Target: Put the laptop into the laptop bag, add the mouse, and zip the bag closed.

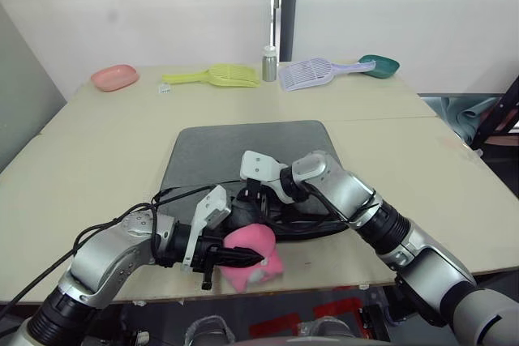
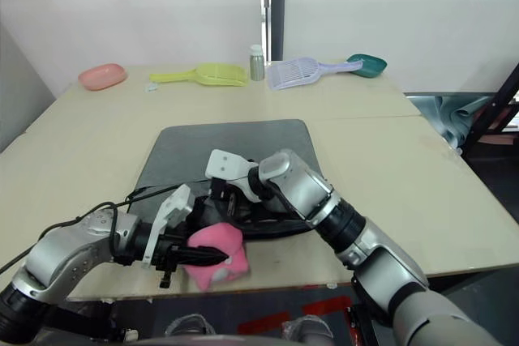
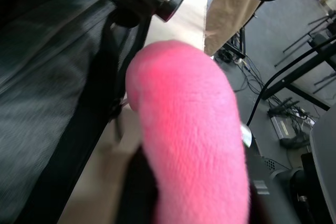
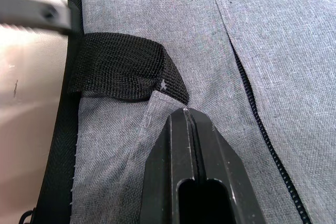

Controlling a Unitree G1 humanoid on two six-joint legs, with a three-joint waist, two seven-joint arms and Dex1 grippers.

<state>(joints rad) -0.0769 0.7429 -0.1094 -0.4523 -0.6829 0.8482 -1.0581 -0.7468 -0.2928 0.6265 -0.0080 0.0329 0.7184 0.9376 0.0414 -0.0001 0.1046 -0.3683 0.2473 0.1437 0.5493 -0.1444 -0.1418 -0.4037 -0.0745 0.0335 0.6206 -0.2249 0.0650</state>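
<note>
Bag [image 1: 243,155]: flat on the table [image 1: 97,143], near edge toward me. My right gripper [image 4: 185,116]: fingers pressed together, tips on the fabric beside a strap [image 4: 118,66]. My left gripper [image 1: 231,257]: clamped on a pink plush [image 1: 253,258] at the table's front edge, just beside the bag.

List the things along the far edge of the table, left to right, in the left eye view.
pink dish → yellow scoop → small bottle → lilac slotted scoop → green scoop
</note>
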